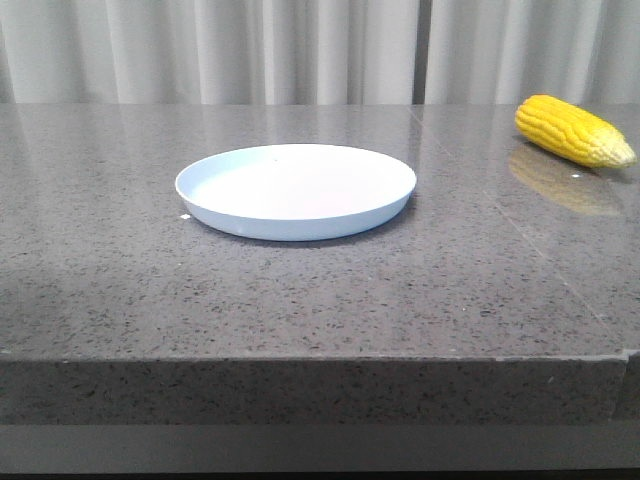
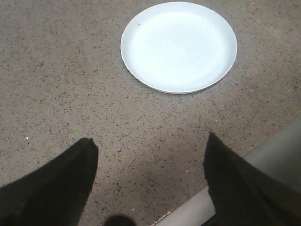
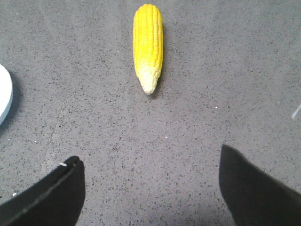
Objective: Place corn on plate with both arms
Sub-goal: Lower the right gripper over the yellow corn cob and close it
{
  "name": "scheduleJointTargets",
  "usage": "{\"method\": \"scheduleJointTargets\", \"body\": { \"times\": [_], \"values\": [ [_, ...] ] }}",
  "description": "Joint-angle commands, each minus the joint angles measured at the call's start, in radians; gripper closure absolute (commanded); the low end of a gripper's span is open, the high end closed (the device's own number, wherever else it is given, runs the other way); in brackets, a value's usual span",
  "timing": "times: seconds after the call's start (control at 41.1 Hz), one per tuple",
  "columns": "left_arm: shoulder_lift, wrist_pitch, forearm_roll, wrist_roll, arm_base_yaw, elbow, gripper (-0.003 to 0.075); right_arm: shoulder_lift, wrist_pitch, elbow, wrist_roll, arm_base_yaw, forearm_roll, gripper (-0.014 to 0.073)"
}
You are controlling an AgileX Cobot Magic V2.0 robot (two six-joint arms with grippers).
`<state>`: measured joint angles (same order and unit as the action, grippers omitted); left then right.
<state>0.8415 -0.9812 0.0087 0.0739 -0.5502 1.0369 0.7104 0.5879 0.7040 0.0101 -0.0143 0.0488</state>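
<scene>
Front view: round shallow pale blue-white plate (image 1: 296, 190) sits mid-table on the grey speckled stone tabletop (image 1: 300, 290), nothing on it. Bright yellow husked corn cob (image 1: 573, 131) lies far right, well apart from plate, paler tip pointing right, its reflection on the glossy top just in front. Grey pleated curtain (image 1: 300, 50) behind. No arms in this view.

Left wrist view: left gripper (image 2: 150, 176) w/ two dark fingers (image 2: 56, 188) spread wide, nothing btwn them, only bare tabletop. Plate lies ahead of it, whole rim visible, not touched.

Right wrist view: right gripper (image 3: 150, 183) also wide open, holds nothing. Corn lies lengthwise ahead of the fingers (image 3: 254, 188), tip toward gripper, clear of both. Plate edge just shows at the side of the frame.
</scene>
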Motion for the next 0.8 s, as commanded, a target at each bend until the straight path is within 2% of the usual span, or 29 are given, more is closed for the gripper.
{"method": "scheduleJointTargets", "body": {
  "times": [0.0, 0.268, 0.56, 0.779],
  "values": [
    [-0.002, 0.065, -0.002, -0.012, -0.007, 0.024, 0.0247, 0.071, -0.05, 0.082, -0.01, -0.006, -0.007, -0.0032],
    [-0.002, 0.065, -0.002, -0.012, -0.007, 0.024, 0.0247, 0.387, 0.035, 0.319, -0.01, -0.006, -0.007, -0.0033],
    [-0.002, 0.065, -0.002, -0.012, -0.007, 0.024, 0.0247, 0.749, 0.126, 0.652, -0.01, -0.006, -0.007, -0.0034],
    [-0.002, 0.065, -0.002, -0.012, -0.007, 0.024, 0.0247, 0.958, 0.18, 0.862, -0.01, -0.005, -0.006, -0.0034]
  ]
}}
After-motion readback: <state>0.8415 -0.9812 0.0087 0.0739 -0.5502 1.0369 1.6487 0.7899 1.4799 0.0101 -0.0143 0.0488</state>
